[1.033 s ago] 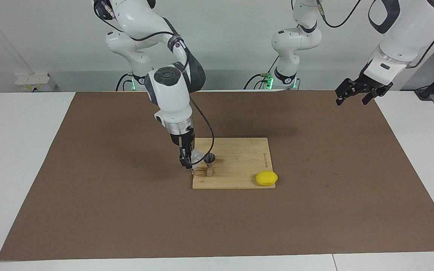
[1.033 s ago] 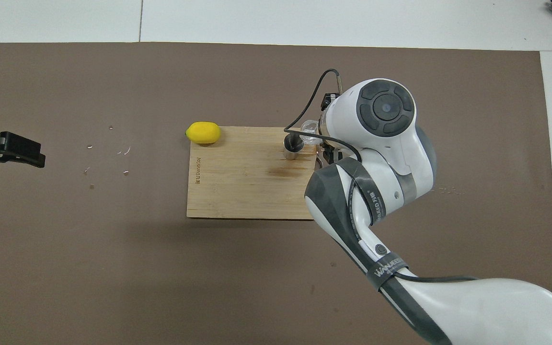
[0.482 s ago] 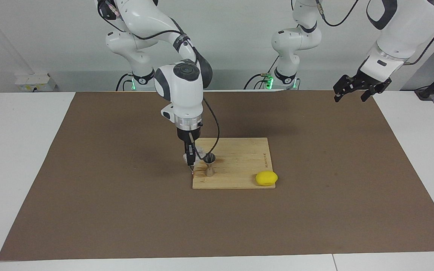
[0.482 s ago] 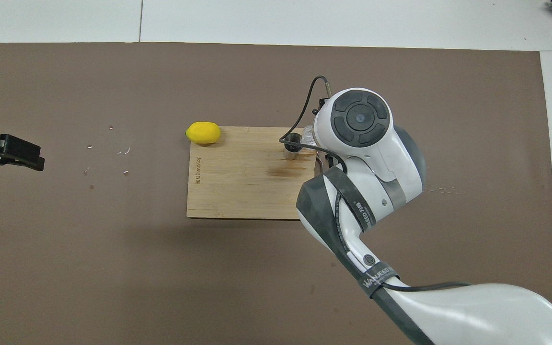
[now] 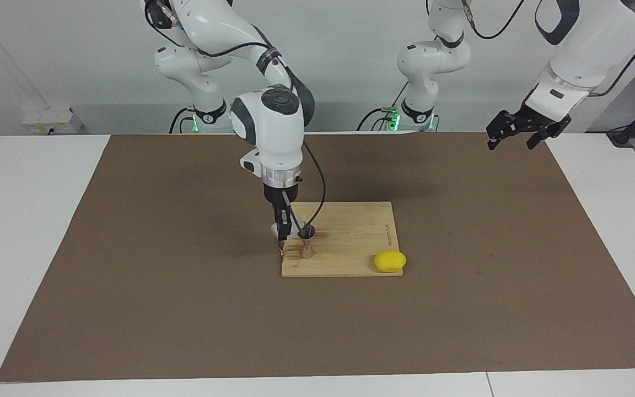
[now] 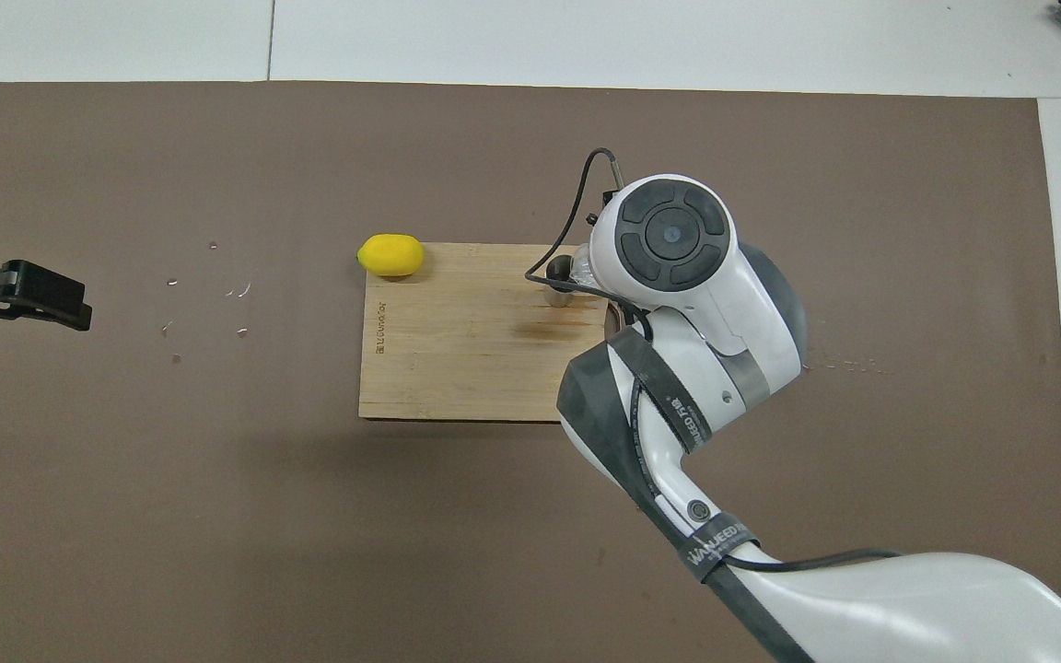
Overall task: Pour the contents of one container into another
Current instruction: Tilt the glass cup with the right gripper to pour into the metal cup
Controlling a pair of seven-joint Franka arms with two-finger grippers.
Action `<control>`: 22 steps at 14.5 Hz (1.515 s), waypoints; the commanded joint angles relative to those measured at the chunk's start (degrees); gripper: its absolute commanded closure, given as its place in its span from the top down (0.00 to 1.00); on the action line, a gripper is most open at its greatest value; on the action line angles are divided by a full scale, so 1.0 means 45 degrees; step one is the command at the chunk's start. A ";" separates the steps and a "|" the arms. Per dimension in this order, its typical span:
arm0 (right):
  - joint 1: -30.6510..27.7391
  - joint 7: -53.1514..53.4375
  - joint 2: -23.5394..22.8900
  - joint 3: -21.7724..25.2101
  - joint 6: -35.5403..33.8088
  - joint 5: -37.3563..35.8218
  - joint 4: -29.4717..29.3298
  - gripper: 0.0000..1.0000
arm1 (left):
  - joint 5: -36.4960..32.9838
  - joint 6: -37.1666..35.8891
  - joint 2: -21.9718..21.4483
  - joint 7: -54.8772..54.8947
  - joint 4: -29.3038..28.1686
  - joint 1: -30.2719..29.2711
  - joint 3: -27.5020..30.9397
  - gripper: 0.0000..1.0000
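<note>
The steel hourglass jigger (image 5: 307,243) stands upright on the wooden cutting board (image 5: 350,242), near the board's edge toward the right arm's end. My right gripper (image 5: 285,234) is shut on the small clear ribbed cup (image 5: 295,224) and holds it tilted, its mouth at the jigger's rim. In the overhead view the right arm's wrist hides the gripper; only slivers of the cup (image 6: 578,270) and the jigger (image 6: 556,278) show. My left gripper (image 5: 520,131) is open and empty, raised over the mat's corner at the left arm's end, where the arm waits.
A yellow lemon (image 5: 389,261) lies at the board's corner farthest from the robots, toward the left arm's end. A dark wet stain (image 6: 544,327) marks the board (image 6: 457,359). Small clear drops (image 6: 238,292) lie on the brown mat.
My right wrist has leaned slightly toward the jigger and turned, tipping the clear cup further over the jigger's mouth. The left gripper has drifted slightly.
</note>
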State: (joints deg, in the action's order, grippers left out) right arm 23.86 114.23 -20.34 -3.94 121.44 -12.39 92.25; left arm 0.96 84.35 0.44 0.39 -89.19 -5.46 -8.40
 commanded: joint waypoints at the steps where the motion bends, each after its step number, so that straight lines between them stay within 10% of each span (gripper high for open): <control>1: -0.0010 0.0338 -0.0206 -0.0063 -0.0327 -0.0216 -0.0460 0.00 | -0.0116 0.0005 -0.0274 -0.0049 -0.0317 0.0022 0.0031 1.00; 22: -0.1005 0.0105 -0.0284 -0.0024 -0.0073 0.2964 -0.0656 0.00 | -0.0116 0.0005 -0.0274 -0.0049 -0.0317 -0.0037 0.0031 1.00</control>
State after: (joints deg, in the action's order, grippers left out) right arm 21.12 114.49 -20.78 -3.60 121.25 -1.81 90.76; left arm 0.96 84.35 0.44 0.39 -89.24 -5.51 -8.28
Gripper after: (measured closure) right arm 0.502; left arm 0.000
